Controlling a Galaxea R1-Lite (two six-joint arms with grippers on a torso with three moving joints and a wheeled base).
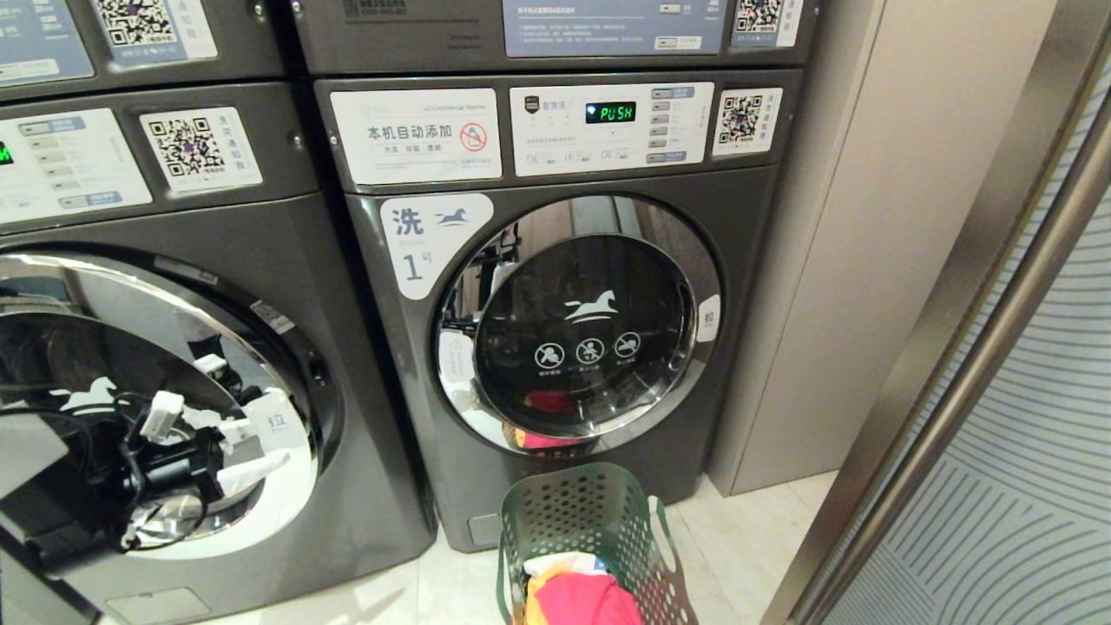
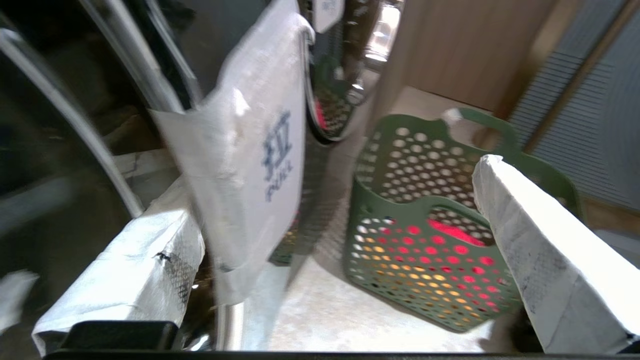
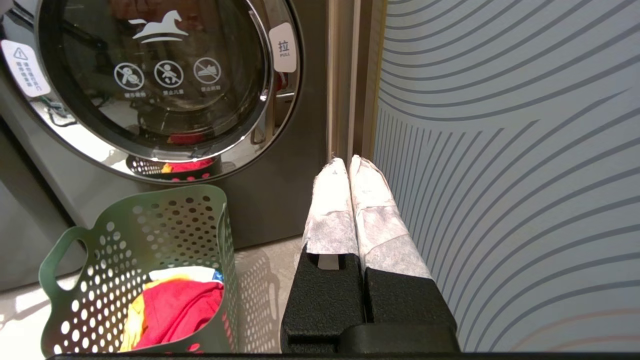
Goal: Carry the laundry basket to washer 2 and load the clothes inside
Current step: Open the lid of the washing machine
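The dark green laundry basket [image 1: 590,521] [image 3: 150,235] stands on the floor in front of the washer labelled 1 [image 1: 564,321]. The clothes [image 1: 577,599] [image 3: 175,310] lie inside it, pink-red on top with yellow and white. At the left is a like grey washer [image 1: 286,286] with no number label in view, so I cannot tell if it is washer 2. My left gripper [image 1: 204,447] [image 2: 330,185] is open at the right edge of that washer's chrome door. The white pull tag [image 2: 250,165] stands between its fingers, close to one. My right gripper [image 3: 347,162] is shut on nothing, to the basket's right.
Washer 1's round door is shut and its display reads PUSH. A beige cabinet side [image 1: 868,260] and a striped panel with a metal frame [image 1: 998,434] close off the right. More machines are stacked above. Pale floor tiles [image 1: 746,538] surround the basket.
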